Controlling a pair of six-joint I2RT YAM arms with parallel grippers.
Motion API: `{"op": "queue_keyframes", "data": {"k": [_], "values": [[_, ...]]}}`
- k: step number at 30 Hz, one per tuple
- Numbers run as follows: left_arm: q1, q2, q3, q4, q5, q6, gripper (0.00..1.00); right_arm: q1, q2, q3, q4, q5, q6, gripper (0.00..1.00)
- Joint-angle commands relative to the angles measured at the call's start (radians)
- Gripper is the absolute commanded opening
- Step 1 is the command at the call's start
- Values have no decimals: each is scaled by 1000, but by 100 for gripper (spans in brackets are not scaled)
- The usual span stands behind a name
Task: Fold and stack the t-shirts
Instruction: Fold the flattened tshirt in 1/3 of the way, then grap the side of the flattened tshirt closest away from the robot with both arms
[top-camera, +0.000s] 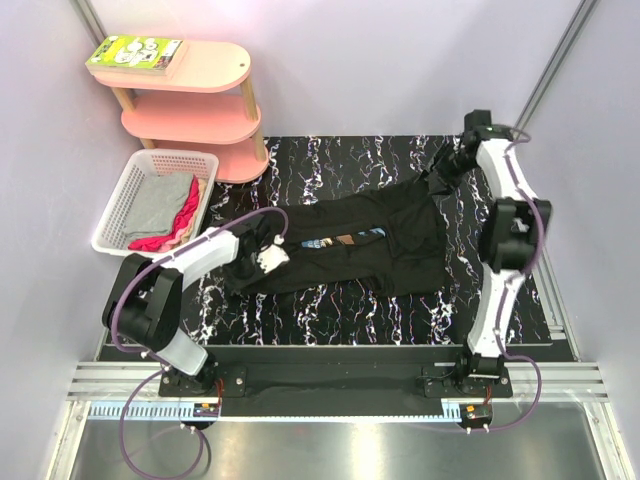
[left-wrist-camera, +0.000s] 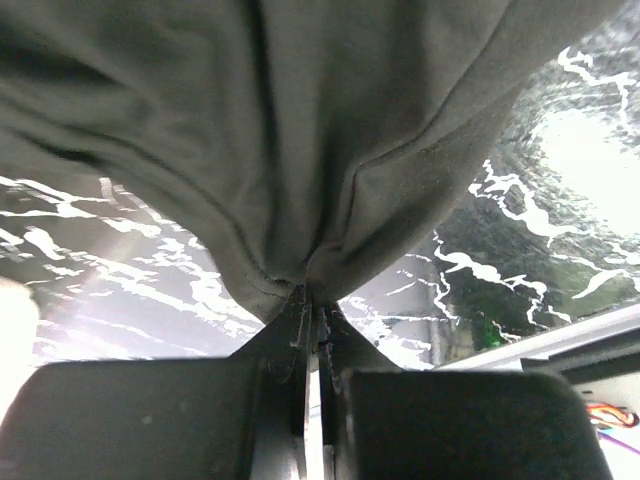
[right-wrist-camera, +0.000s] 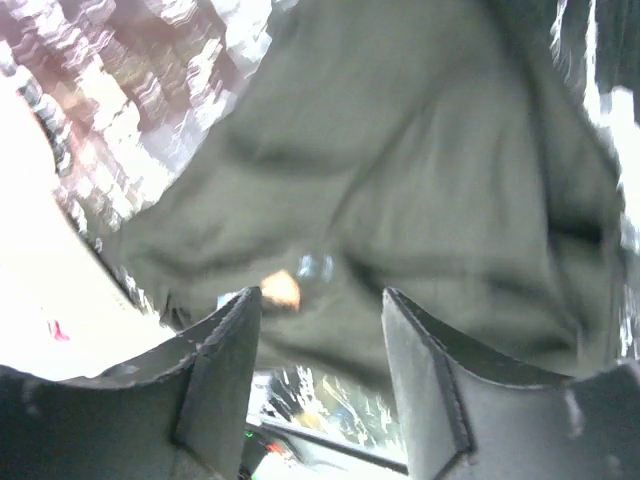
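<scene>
Left tool (left-wrist-camera: 312, 298) on t-shirt (top-camera: 400, 235), basket (top-camera: 115, 198) nearby

1. The black t-shirt (top-camera: 390, 235) lies bunched into a long, wrinkled band across the dark marbled surface (top-camera: 330, 310). A strip of blue, white and orange print shows mid-length. Its left end is pinched in the left claw (left-wrist-camera: 312, 300).
2. A grey t-shirt (top-camera: 160, 205) lies crumpled in the white lattice basket (top-camera: 115, 215).
3. A red/pink t-shirt (top-camera: 187, 213) is bunched along the grey t-shirt's edge.

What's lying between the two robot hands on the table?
The large black cloth t-shirt, stretched from the left gripper toward the right gripper; the top view shows it.
</scene>
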Motion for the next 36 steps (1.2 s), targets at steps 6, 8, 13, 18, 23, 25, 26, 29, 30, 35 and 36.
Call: {"op": "queue_keyframes", "data": {"k": [6, 8, 13, 18, 23, 25, 26, 29, 30, 35, 36], "values": [[5, 20, 129, -62, 50, -5, 4, 75, -711, -794, -2, 27, 23, 56], [5, 21, 130, -59, 53, -5, 3, 75, -792, -934, -8, 41, 22, 56], [5, 26, 129, -60, 59, -7, 4, 74, -846, -1045, -20, 88, 16, 55], [5, 9, 121, -62, 56, -5, 4, 74, -799, -1030, -62, 141, -9, 55], [5, -6, 109, -63, 62, -11, 4, 74, -773, -982, -106, 292, 3, 58], [5, -11, 106, -63, 64, -14, 4, 72, -754, -962, -103, 322, 11, 58], [5, -16, 103, -62, 64, -16, 4, 72, -741, -956, -97, 322, 10, 58], [5, -23, 98, -62, 64, -20, 4, 72, -681, -930, -91, 342, 8, 59], [5, -23, 97, -63, 64, -23, 4, 72, -659, -925, -87, 354, 5, 60], [5, -31, 95, -63, 68, -34, 4, 67, -606, -947, -19, 334, 8, 61], [5, -31, 94, -65, 68, -34, 4, 67, -583, -951, -13, 326, 11, 61]]}}
